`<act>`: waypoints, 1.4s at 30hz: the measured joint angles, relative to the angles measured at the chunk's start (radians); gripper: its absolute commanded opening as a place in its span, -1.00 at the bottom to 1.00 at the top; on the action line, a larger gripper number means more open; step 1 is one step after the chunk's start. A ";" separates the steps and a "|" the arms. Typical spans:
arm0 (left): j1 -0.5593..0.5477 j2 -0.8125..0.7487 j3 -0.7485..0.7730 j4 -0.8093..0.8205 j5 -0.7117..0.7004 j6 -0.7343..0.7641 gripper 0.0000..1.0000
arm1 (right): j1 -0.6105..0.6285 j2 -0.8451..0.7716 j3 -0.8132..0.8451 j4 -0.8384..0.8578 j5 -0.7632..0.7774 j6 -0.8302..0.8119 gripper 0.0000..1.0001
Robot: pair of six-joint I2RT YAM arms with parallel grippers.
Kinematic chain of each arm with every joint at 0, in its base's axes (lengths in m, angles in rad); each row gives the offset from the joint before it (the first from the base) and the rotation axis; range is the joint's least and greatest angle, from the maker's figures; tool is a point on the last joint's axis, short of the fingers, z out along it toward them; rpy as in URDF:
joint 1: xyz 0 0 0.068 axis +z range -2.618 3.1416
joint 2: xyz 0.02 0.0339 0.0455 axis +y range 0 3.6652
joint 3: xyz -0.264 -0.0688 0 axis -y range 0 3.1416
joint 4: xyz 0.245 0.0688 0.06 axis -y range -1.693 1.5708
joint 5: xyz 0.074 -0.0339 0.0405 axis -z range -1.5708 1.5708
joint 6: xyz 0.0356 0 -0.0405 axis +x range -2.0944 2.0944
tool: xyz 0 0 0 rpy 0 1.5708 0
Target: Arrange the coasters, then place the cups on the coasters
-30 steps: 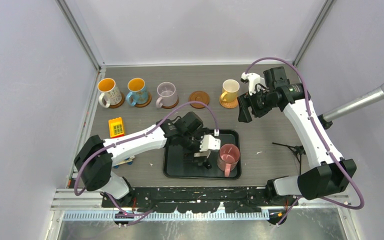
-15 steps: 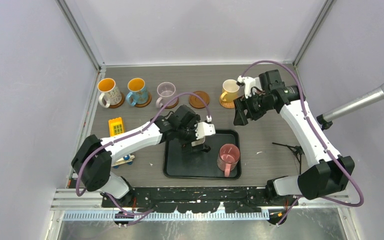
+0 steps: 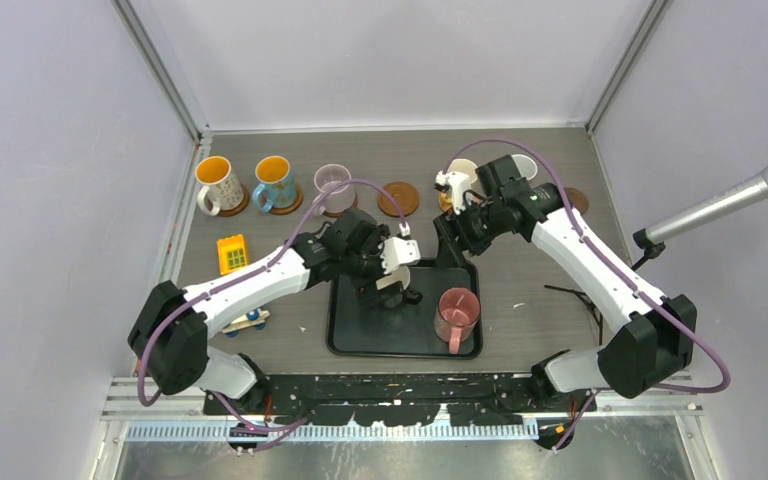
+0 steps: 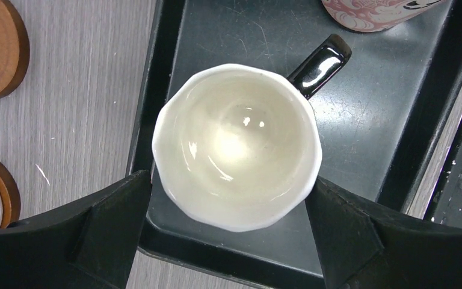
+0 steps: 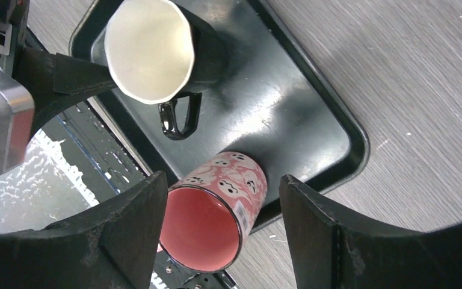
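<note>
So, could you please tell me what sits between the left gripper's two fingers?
A cream cup with a black handle, upright on the black tray, stands between the fingers of the left gripper; the left wrist view shows it.

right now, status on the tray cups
Left gripper open, straddling cream cup on tray. Right gripper open, empty, at tray's far edge. Pink mug beside, not touching.

Seven cups (image 3: 217, 183), six visible coasters (image 3: 398, 197), one tray (image 3: 350, 335).
</note>
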 measured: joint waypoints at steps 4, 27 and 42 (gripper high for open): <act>0.019 -0.052 -0.039 0.023 0.013 -0.023 0.99 | 0.048 0.004 -0.032 0.055 -0.010 0.010 0.43; 0.324 -0.440 -0.118 0.045 -0.256 -0.304 0.99 | 0.348 0.088 -0.137 0.228 0.181 0.105 0.19; 0.354 -0.438 -0.118 0.062 -0.374 -0.414 0.99 | 0.412 0.171 -0.154 0.302 0.328 0.148 -0.06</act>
